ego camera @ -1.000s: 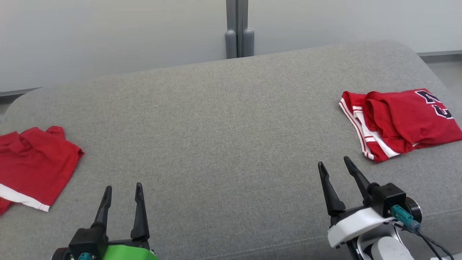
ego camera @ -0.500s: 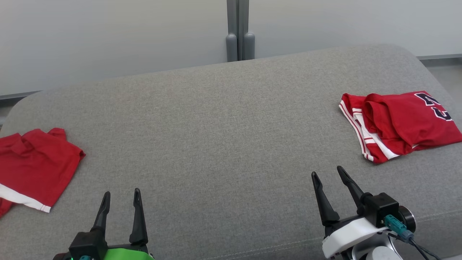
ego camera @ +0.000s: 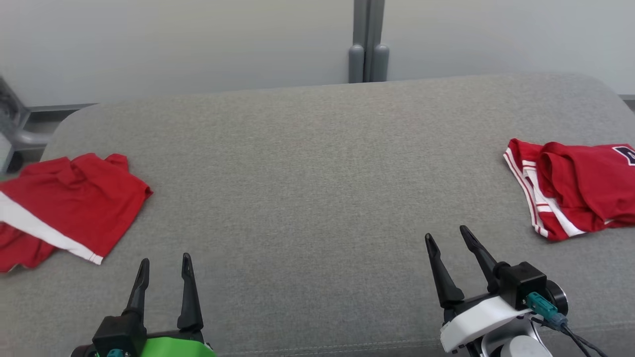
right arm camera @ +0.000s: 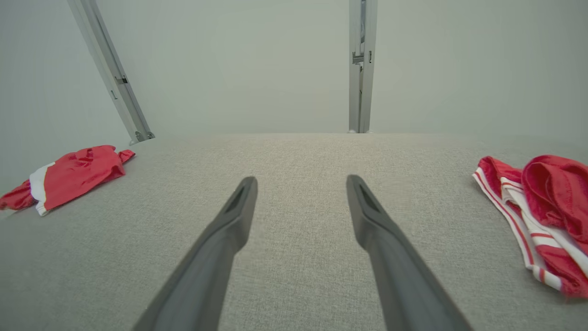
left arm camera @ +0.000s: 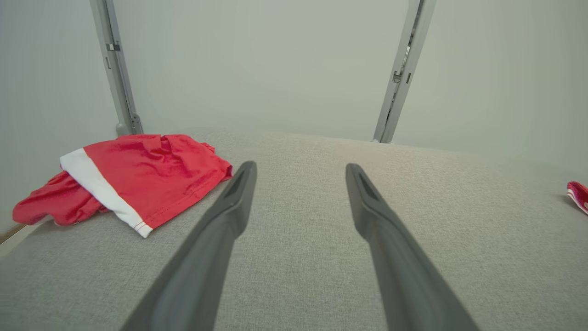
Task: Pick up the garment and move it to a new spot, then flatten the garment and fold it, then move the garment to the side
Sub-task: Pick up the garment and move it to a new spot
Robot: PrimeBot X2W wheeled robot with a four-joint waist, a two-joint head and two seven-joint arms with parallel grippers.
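Your head view has swung left, showing more of the crumpled red garment (ego camera: 74, 198) at the table's (ego camera: 317, 173) left edge, likely your next pick; the left gripper (ego camera: 165, 258) and right gripper (ego camera: 446, 232) hover low, jaws wide apart and empty, with the folded jersey (ego camera: 580, 188) far right.

Seemingly a bare test booth: pale wall panels (ego camera: 173, 44), grey metal posts (ego camera: 366, 44), a grey fabric-covered surface (ego camera: 317, 173).

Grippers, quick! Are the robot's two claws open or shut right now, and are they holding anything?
Left gripper: open, holding nothing.
Right gripper: open, holding nothing.
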